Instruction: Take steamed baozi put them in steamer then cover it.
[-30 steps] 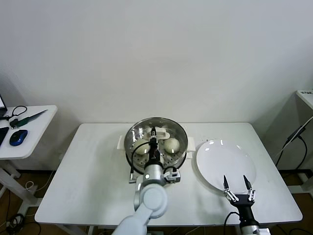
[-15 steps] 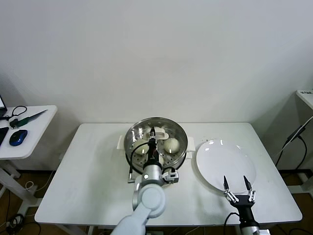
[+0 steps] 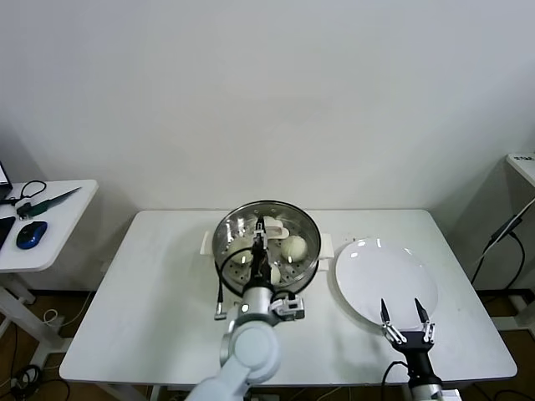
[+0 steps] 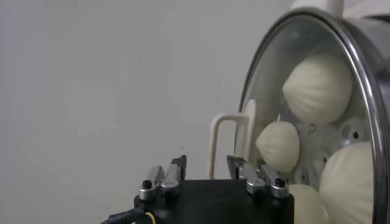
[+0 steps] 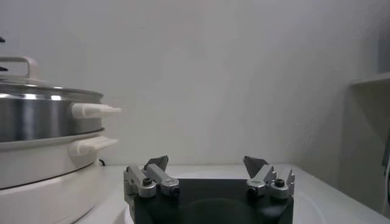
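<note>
Nearest to us, our right gripper [image 3: 405, 318] is waiting at the table's front edge just before the white plate [image 3: 368, 284], its jaws spread wide with nothing between them. Further in, our left gripper [image 4: 207, 169] is standing parted on either side of the cover's handle [image 4: 230, 140], close to it but pinching nothing that we can make out. We are judging the task as nearly complete: the cover [image 3: 267, 231] is sitting on the steamer [image 3: 311, 251] at mid-table, the steamed baozi [image 4: 317, 89] are lying inside, and the plate is holding none. Only releasing and pulling back is looking left to do. The left wrist view is showing us four buns through the glass, where the head view is revealing just part of them behind our arm.
</note>
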Robot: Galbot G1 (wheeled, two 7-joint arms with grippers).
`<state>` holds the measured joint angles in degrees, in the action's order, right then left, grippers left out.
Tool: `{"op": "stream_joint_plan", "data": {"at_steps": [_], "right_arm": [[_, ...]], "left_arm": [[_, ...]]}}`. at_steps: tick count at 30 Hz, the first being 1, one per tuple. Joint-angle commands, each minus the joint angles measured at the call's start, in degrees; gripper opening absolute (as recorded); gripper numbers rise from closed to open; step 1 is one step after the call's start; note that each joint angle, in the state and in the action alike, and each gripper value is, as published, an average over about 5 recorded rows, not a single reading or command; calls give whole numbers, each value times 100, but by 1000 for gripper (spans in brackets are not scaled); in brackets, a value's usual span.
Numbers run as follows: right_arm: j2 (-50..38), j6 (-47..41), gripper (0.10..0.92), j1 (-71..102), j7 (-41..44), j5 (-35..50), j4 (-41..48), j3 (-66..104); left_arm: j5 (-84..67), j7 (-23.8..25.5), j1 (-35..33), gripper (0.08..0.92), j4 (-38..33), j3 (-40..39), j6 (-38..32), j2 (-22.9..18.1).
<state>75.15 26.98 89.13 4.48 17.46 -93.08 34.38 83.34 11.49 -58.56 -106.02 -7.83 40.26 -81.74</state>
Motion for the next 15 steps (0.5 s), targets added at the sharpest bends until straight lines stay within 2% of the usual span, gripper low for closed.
{"op": "stream_joint_plan", "data": {"at_steps": [1,6,8,11,15], "right_arm": [[-95,-234,823,9,-331,208,-96,-158],[-369,-457,823,60,-676,261,-281,-376],[-499,-549,823,91,-740,253,-331,-443],[-541,-572,823,109,-754,217,-357,-460],[-523,-388,823,97,-800,216,-342,-460]], "left_arm": [[-255,57,45,542,-269,-6,11,46],[-838,88,-189,689,-944,-46,-2,407],[-1061,-52,-360,747,-1140,23,-81,578],[-1734,-519,-680,805,-1440,343,-416,768],[-3756,-1364,-1077,821,-1729,1291,-1223,845]]}}
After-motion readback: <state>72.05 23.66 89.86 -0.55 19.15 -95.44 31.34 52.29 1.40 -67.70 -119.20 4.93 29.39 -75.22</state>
